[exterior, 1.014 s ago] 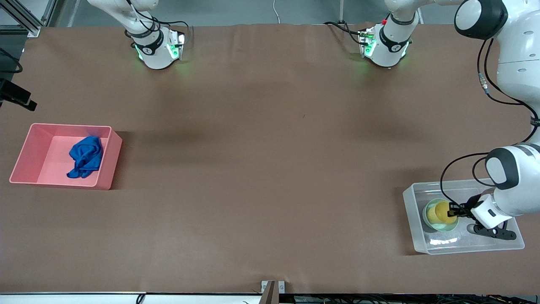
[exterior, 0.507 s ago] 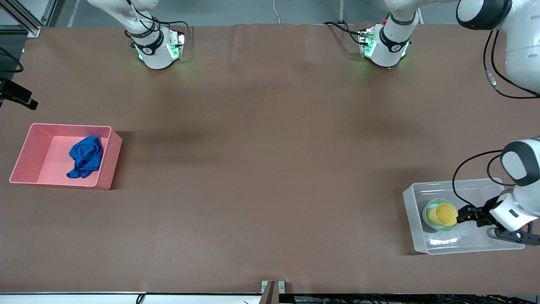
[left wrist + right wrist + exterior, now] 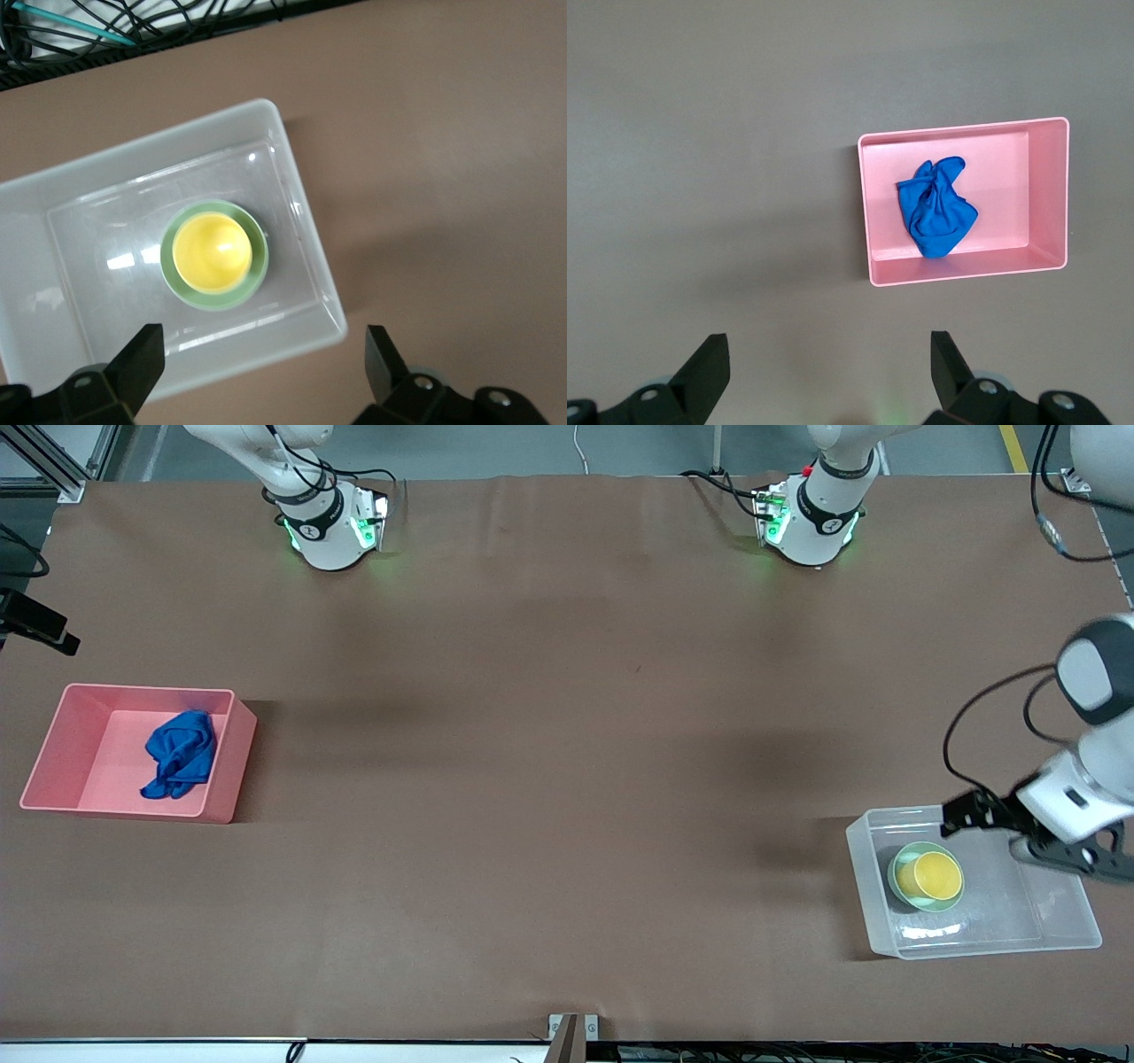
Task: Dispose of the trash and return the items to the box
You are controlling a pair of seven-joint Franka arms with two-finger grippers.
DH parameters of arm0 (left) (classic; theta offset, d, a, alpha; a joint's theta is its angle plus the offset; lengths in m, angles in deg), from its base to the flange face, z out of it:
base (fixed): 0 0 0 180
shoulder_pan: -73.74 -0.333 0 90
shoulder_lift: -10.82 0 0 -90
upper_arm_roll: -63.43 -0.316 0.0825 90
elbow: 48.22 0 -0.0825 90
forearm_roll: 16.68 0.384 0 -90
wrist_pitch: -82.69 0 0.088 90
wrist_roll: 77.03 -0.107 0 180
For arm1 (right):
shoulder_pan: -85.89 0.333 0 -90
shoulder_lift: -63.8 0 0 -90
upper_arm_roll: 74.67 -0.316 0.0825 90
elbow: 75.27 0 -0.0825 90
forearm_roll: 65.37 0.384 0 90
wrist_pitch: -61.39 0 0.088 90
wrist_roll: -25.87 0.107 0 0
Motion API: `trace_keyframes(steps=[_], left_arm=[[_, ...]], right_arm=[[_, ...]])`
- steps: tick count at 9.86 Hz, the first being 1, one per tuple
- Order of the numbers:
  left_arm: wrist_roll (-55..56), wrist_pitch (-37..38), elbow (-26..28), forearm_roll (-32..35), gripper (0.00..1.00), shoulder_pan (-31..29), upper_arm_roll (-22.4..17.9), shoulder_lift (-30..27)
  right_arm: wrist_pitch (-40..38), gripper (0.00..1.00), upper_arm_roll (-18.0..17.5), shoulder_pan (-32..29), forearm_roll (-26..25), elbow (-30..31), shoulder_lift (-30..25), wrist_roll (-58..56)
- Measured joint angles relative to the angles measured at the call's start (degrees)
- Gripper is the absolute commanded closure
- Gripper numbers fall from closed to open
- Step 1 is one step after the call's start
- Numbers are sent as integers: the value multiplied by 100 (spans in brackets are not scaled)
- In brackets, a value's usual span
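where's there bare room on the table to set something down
The widest bare patch is the brown table between the pink tub holding the blue rag and the clear box. The box is mostly empty: yellow cup nested in the green bowl, left hand open above its rim.

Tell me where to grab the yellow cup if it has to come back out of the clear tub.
Grip the yellow cup by its rim, coming straight down from above. It stands upright, mouth up, nested in the green bowl inside the clear tub, so bowl and tub walls likely block a sideways approach; only the rim stands free.
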Motion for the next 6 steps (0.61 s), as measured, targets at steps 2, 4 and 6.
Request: trace_keyframes(steps=[2,4,6], left_arm=[[220,541,545,-15,0,-4,146,-913],[434,1021,608,-140,0,-6,204,-1544],[516,1294,376,-391,0,-14,203,-1705]], right_arm=[[-1,0,2,2,1,1,0,0],[-2,0,3,2,1,1,0,0],[-3,0,2,3,2,1,0,0]])
